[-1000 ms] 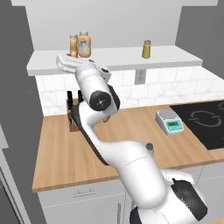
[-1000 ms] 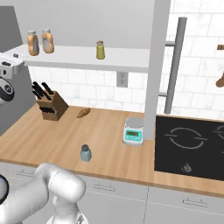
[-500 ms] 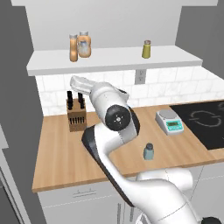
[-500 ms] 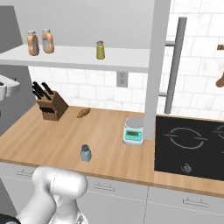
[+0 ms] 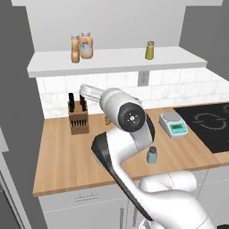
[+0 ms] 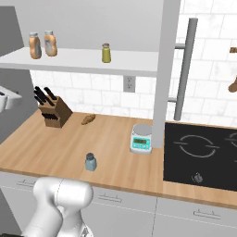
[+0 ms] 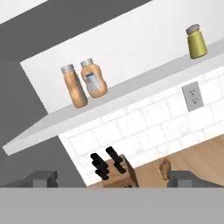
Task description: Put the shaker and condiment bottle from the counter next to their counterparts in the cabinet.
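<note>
**One down, one to go, looks like**

Left base view: two orange bottles sit side by side at the left end of the cabinet [image 5: 112, 62] ledge. The slimmer one is the condiment bottle [image 5: 75, 48], just beside the wider orange bottle [image 5: 86, 45], so I'd call that half done. The yellow-green shaker [image 5: 150, 50] stands alone further right. The shaker [image 5: 152, 154] that needs moving sits on the counter [image 5: 62, 152], near the front edge. The arm's big joint blocks a chunk of the middle, just right of the knife block [image 5: 77, 117].

Right base view: same story. The blue-grey shaker [image 6: 90, 162] is out on the wood, well apart from the scale [image 6: 140, 140]. A bit of the hand pokes in at the left edge, cut off, so I can't read the fingers from here.

Hand view: the gripper [image 7: 113, 179] fingers stand wide apart with nothing between them, aimed up at the shelf and the knife block. Some small brown thing [image 7: 165, 169] lies on the counter, can't tell what it is.
</note>
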{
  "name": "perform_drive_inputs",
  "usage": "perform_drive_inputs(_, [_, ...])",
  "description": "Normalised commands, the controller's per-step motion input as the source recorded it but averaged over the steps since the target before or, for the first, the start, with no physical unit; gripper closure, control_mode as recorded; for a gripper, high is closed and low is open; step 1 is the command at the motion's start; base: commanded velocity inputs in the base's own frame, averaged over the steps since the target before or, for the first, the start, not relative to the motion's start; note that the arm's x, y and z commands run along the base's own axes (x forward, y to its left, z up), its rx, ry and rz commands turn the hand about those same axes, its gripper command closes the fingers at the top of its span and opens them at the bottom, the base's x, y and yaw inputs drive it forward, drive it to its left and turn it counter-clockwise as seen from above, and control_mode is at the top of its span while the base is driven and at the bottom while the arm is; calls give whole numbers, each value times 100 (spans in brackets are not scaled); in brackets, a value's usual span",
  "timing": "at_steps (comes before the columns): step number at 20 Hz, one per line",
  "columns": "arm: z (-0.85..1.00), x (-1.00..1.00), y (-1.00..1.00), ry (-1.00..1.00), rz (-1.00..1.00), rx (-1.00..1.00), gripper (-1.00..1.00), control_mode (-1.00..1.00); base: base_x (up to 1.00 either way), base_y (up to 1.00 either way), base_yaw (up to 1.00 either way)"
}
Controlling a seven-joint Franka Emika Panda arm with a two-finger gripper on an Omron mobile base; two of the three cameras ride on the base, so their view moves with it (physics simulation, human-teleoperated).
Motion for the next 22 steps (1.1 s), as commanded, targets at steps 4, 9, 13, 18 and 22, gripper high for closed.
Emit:
perform_drive_inputs(4, [0,0,-82,21,-4,0,-100,-100,0,0,0])
perform_drive_inputs(9, [-19,-5,-86,42,-9,0,-100,-100,0,0,0])
perform_drive_inputs(13, [-22,-1,-18,24,-5,0,-100,-100,0,0,0])
perform_drive_inputs(18, [-30,-2,-30,27,-2,0,-100,-100,0,0,0])
perform_drive_inputs(22, [-38,-17,-78,39,-1,0,-100,-100,0,0,0])
